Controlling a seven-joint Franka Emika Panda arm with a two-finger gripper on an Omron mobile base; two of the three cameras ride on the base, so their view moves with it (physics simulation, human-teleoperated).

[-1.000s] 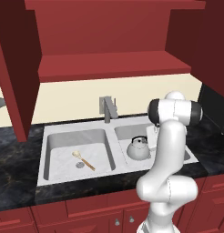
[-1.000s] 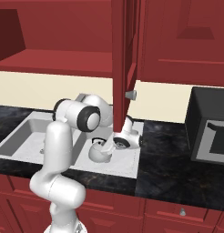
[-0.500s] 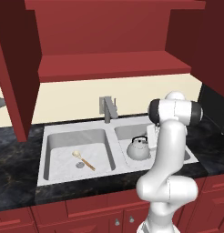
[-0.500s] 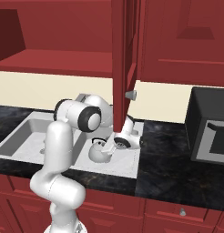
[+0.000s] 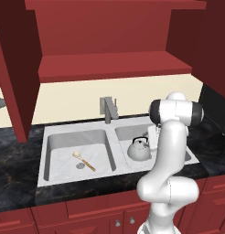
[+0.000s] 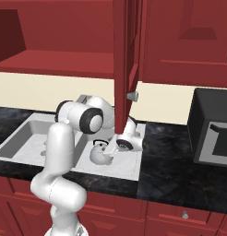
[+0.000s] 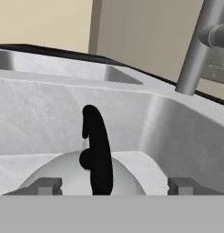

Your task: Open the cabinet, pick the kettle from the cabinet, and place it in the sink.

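One kettle [image 5: 139,149] sits in the right basin of the sink [image 5: 64,132]; one wooden spoon [image 5: 83,160] lies in the left basin. The end effector [image 7: 114,185] stands wide, its two fingertips [image 7: 46,185] either side of the kettle's handle, gripping nothing. Both cabinet [image 5: 109,68] doors hang open.

Two base views behind the arm, both sharing the sink [image 5: 55,137], close hand view inside its basin
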